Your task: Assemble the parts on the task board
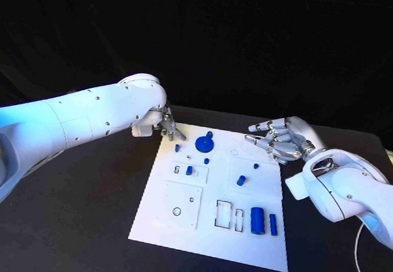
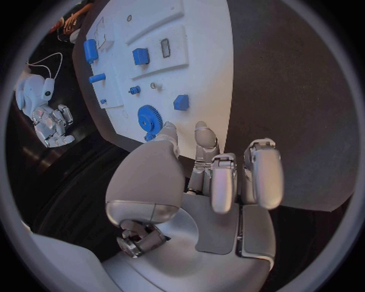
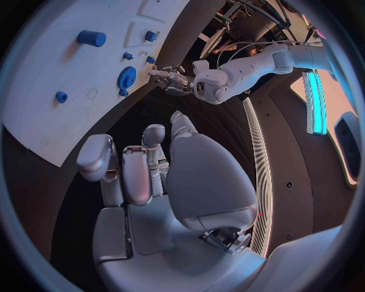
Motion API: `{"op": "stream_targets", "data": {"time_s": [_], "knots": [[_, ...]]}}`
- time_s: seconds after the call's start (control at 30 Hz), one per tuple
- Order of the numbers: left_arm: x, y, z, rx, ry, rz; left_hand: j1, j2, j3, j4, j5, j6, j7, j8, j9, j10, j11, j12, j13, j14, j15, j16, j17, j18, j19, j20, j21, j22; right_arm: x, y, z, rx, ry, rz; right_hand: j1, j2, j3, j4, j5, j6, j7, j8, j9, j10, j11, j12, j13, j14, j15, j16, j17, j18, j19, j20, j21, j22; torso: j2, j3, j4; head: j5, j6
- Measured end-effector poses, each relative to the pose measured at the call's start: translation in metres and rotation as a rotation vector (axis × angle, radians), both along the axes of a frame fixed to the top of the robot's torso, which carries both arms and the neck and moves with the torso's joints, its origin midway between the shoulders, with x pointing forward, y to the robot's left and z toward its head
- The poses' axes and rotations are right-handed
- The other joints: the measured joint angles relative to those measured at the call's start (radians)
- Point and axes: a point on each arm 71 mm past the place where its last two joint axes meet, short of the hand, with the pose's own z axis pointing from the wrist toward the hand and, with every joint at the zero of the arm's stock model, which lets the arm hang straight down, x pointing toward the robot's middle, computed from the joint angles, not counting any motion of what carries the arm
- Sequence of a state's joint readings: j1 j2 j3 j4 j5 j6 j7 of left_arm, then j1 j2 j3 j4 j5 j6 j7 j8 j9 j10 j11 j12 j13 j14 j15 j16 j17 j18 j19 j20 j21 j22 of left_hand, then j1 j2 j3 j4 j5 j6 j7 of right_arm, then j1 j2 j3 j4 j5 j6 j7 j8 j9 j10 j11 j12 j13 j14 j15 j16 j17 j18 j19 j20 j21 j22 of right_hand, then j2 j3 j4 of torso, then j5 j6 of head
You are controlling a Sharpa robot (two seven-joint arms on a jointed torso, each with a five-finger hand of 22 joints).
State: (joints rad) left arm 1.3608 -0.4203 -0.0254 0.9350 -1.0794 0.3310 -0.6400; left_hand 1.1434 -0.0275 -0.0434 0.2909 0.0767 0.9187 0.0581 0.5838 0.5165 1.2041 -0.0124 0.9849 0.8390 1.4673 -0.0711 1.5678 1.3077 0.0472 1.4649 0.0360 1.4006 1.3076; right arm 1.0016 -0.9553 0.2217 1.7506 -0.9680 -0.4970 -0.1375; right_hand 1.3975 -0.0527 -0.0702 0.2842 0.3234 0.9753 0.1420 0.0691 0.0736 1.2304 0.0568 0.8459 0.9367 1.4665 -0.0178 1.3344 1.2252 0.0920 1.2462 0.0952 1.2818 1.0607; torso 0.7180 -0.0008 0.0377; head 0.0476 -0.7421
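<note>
Lying flat on the black tabletop (image 1: 73,228), the white task board (image 1: 209,236) sat mid-scene w/ blue parts spread over it. Blue gear (image 1: 204,144) lay near the board's far edge, a small blue piece just beside it on the far side. Small blue block (image 1: 177,148) sat nr the far-left corner; another small part (image 1: 189,170) stood in a raised square panel on the left half. Short blue peg (image 1: 241,179) lay right of centre. Two longer parts lay side by side at the near-right: a thick cylinder (image 1: 256,220) and a thinner bar (image 1: 273,225), close but apart. Empty rectangular outlines were next to them, approx. board centre.

Left hand (image 1: 165,125) hovered at the board's far-left corner, fingers (image 2: 260,173) curled in partway, nothing between them; fingertips were near the gear and the block but touching neither, per left wrist view. Right hand (image 1: 281,139) was off the board's far-right corner, above the tabletop, fingers (image 3: 137,173) bent inward, slightly apart, grasping nothing. Right wrist view showed the board edge beyond those fingers, w/ the gear and cylinder further in.
</note>
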Motion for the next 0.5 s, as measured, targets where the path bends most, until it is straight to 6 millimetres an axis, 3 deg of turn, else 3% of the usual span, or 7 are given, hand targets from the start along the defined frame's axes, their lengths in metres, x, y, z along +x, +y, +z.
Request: {"op": "stream_targets", "data": {"time_s": [0.5], "knots": [[-0.0035, -0.0029, -0.0067, 0.003, 0.06, -0.033, 0.006, 0.014, -0.006, -0.004, 0.0, 0.008, -0.002, 0.0, -0.003, 0.016, -0.002, 0.022, 0.022, 0.0, 0.0, 0.0, 0.0, 0.0, 0.0, 0.0, 0.005, 0.0, 0.0011, 0.0004, -0.0012, -0.002, 0.001, -0.001, 0.0, 0.0, -0.003, -0.003, 0.016, 0.0, 0.0, 0.0, 0.0, -0.003, -0.003, 0.004, -0.003, 0.0, 0.0, 0.0, 0.0, 0.0, 0.0, 0.0, 0.0, 0.0, -0.001, 0.0012, -0.0005, 0.001, -0.004]]}}
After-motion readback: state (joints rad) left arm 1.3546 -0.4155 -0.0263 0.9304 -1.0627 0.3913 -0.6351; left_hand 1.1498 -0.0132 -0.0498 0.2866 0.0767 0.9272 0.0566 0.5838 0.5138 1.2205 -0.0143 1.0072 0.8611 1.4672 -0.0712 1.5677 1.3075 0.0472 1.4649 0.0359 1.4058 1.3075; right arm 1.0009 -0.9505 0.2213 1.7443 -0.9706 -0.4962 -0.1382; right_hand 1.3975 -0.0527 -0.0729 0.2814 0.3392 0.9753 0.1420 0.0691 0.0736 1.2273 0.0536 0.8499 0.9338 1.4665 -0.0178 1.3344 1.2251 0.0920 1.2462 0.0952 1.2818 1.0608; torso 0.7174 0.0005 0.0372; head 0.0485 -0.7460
